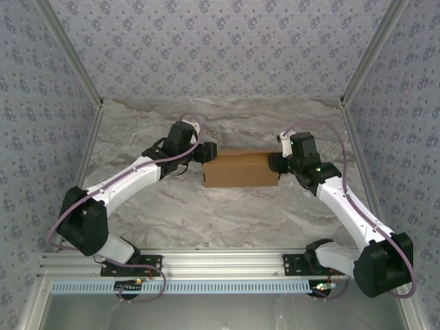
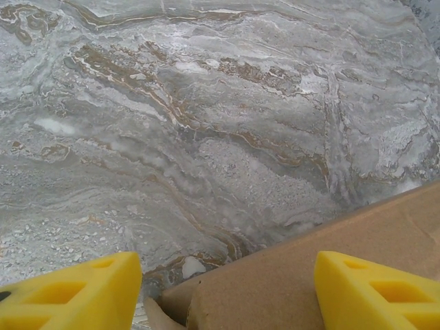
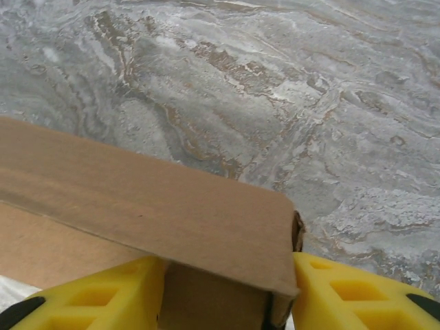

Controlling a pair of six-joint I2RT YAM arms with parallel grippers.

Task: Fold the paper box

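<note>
The paper box (image 1: 240, 170) lies flat on the marble counter (image 1: 172, 206), and from above it looks closed into a small brown block, so the folding seems nearly done and the step in hand is most likely squaring and seating the two ends. The left tool (image 2: 225, 275) sits at the box's left end with its yellow fingers spread wide. One finger is over the box's top face and the other is off the box, above bare counter beside its corner, gripping nothing. The right tool (image 3: 228, 265) is at the box's right end with its fingers parted to either side of that end. The fingers lie close against the cardboard, but I cannot tell whether they press on it, and it reads as straddling, not clamping. At the box's left corner a pale tab of card peeks out from under the edge, and at the right end the corner seam gapes a little — both suggest flaps not fully home. To finish well, I would have the two tools push on the ends together and evenly, so the box does not slide toward one arm. The push should be low and square to each end face — a tilted push could buckle the thin wall or spring the tab back out.
</note>
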